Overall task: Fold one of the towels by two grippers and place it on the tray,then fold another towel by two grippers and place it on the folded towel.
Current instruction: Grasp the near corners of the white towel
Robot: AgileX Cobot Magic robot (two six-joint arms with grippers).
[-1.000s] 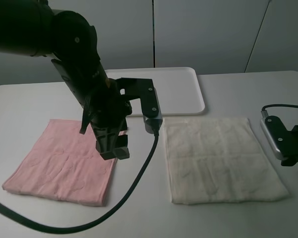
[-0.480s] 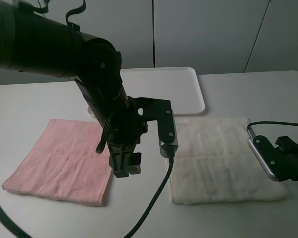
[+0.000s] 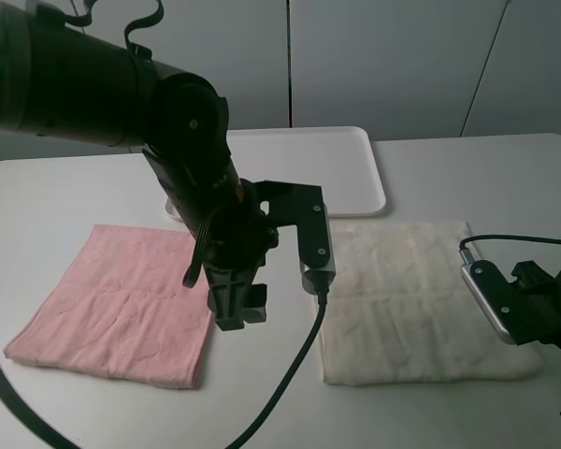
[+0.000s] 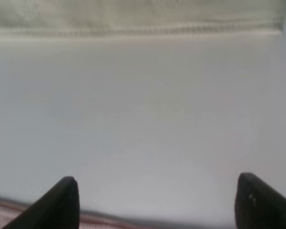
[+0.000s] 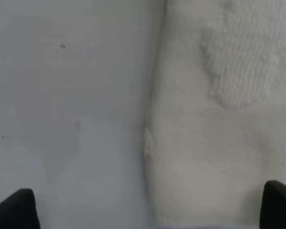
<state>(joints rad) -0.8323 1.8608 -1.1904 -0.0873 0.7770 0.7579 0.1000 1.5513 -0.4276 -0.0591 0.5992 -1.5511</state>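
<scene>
I am hovering my left pincer, released, over bare surface between pink towel and cream towel; my right pincer, also released, is straddling the cream towel's edge.

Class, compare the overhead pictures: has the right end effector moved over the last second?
Yes. The right end effector has shifted left and nearer the camera. It now overlaps the right edge of the cream-white towel instead of sitting beside it.

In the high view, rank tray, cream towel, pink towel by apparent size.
1. Cream-white terry towel and light pink terry towel: alike, unranked.
2. Flat white plastic tray: looks smaller, though farther and partly behind the arm.
</scene>
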